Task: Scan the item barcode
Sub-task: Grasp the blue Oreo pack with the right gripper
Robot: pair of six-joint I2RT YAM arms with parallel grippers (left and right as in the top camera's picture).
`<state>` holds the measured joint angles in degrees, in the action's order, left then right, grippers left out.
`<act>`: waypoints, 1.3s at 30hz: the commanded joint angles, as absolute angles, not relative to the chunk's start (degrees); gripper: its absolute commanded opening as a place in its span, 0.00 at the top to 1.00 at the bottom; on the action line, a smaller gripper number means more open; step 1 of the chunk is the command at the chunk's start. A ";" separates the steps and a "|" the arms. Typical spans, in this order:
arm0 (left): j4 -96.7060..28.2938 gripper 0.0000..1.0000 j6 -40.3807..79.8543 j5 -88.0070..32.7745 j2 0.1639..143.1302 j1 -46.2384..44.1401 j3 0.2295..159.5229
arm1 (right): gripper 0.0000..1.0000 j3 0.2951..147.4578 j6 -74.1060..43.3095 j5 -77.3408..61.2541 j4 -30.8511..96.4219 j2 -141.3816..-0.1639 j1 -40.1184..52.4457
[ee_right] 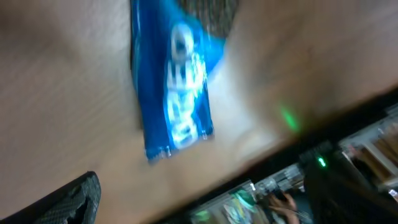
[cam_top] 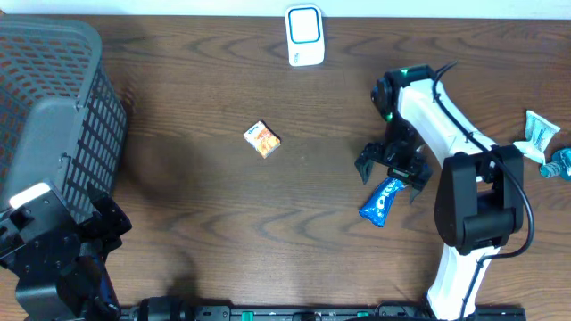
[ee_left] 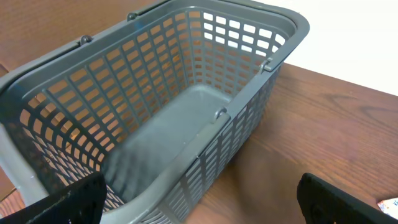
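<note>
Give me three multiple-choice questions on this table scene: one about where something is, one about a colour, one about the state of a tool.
1. Where does the blue packet lie on the table?
A. at the left edge
B. right by the right tool
C. at the middle of the far edge

2. What colour is the basket?
A. grey
B. red
C. yellow

3. How is the right tool?
A. shut on the blue packet
B. shut with nothing in it
C. open, gripping nothing

Answers: 1 B, as the overhead view shows the packet just below that tool. 2 A, as its mesh walls are grey in both views. 3 C, as its fingers stand wide apart and the packet lies flat on the wood.
</note>
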<state>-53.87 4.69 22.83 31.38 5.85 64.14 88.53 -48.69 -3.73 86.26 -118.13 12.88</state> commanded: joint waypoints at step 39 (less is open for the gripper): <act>-53.98 0.02 4.97 23.03 31.35 6.09 63.96 | 0.99 75.81 70.67 -89.49 61.73 -118.06 21.41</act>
<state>-53.84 4.69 22.81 31.38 5.85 64.12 74.24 59.79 -85.76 61.82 -118.17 19.97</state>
